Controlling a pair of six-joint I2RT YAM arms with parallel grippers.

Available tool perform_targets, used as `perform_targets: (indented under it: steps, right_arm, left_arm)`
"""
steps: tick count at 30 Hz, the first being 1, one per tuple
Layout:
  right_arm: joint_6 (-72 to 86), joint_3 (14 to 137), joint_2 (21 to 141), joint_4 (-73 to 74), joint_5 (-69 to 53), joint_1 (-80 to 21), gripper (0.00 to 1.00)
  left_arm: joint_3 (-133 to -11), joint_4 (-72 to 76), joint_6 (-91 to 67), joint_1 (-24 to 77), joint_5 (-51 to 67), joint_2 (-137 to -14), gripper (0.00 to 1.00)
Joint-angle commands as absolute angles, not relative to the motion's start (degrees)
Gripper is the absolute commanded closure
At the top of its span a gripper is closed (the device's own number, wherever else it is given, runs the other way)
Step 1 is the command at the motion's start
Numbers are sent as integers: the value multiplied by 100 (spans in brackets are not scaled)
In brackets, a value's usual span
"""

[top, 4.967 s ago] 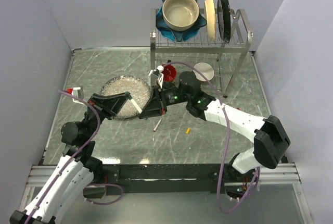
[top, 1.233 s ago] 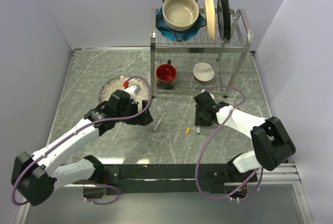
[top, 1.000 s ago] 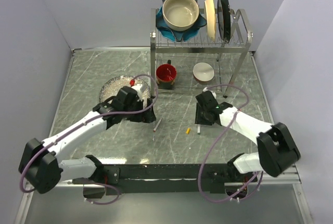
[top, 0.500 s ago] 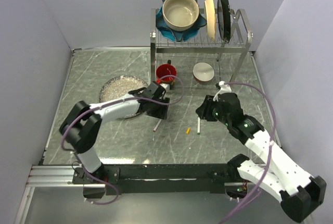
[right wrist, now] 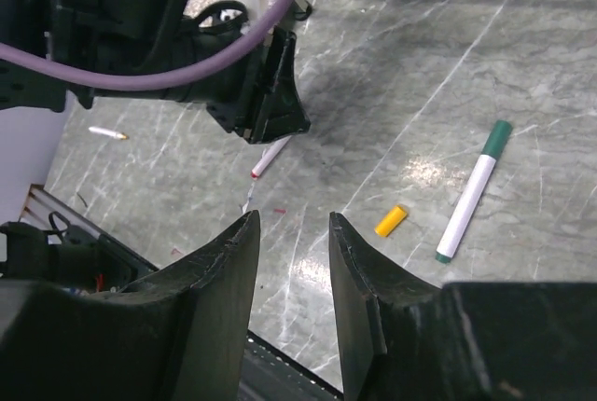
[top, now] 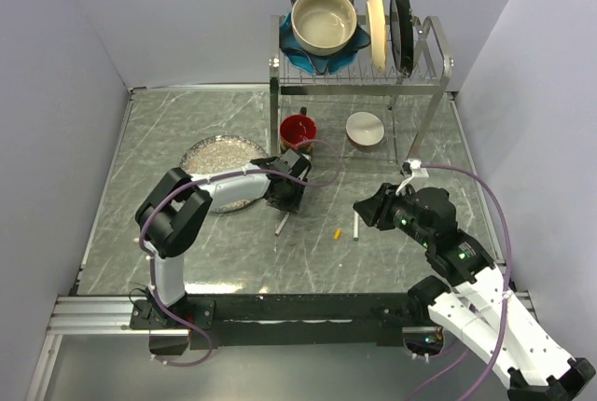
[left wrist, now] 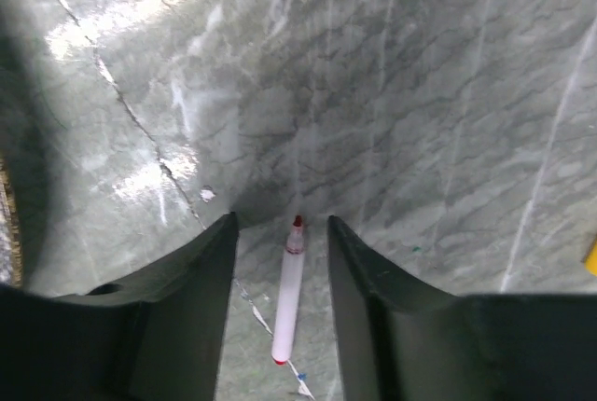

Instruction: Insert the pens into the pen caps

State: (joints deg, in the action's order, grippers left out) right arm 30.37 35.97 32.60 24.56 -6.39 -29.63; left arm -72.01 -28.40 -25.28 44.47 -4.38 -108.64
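From the top view, we judge the step in hand to be the pick-up of a pen. The left gripper (top: 284, 198) is down at the table (top: 187, 121) over the upper end of the red-tipped pen (top: 280, 225), which lies flat just right of the glass dish (top: 210, 151). Further right lie the yellow cap (top: 337, 232) and, just beside it, the green-ended pen (top: 355, 227). The right gripper (top: 367, 208) hangs above that pen's upper end.

In the left wrist view, the red-tipped pen lies lengthwise between the two fingers (left wrist: 201, 298), nib pointing away. The jaws are spread and straddle it, with a gap showing on either side, so we count nothing as gripped yet.

In the right wrist view, the right jaws stand parted with only bare table between them, holding nothing. The yellow cap and green-ended pen lie ahead to the right, and the left gripper sits over the red-tipped pen beyond. A third pen (right wrist: 107, 131) lies far off to the left, too small for us to read its colour.

The next move, as we see it, calls for pinching the barrel squarely and lifting it level. We find no red cap in these views, so the matching cap must be located first.
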Motion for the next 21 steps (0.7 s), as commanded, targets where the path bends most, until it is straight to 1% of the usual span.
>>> perform_targets:
  steps: [1, 3, 4, 7, 14, 17, 19, 21]
  right_arm:
    - [2979, 3595, 3129, 2346, -563, -2944, 57]
    - [2945, 3595, 3085, 2390, -554, -2936, 57]
    - [2944, 3595, 3041, 2417, -545, -2953, 57]
    - [2927, 3647, 3006, 2540, -440, -2944, 57]
    - [2909, 3718, 2936, 2645, -273, -2944, 57]
    - [2918, 3744, 2944, 2689, -237, -2944, 57]
    - [2927, 3744, 2944, 2707, -237, -2944, 57]
    - [2936, 3753, 2944, 2733, -263, -2953, 57]
  left_arm:
    - [-7277, -2804, -2593, 4553, -475, -11135, 56]
    - [-7277, -2891, -2672, 4649, -510, -11206, 61]
    - [-7269, -2935, -2724, 4684, -632, -11232, 62]
    - [-7102, -3023, -2926, 4851, -843, -11180, 61]
    - [-6838, -3006, -2901, 4895, -800, -10942, 56]
    - [-6750, -2962, -2874, 4913, -651, -10890, 57]
    - [-6697, -2988, -2909, 4957, -668, -10872, 61]
    - [-6697, -3128, -3041, 5018, -729, -10881, 61]
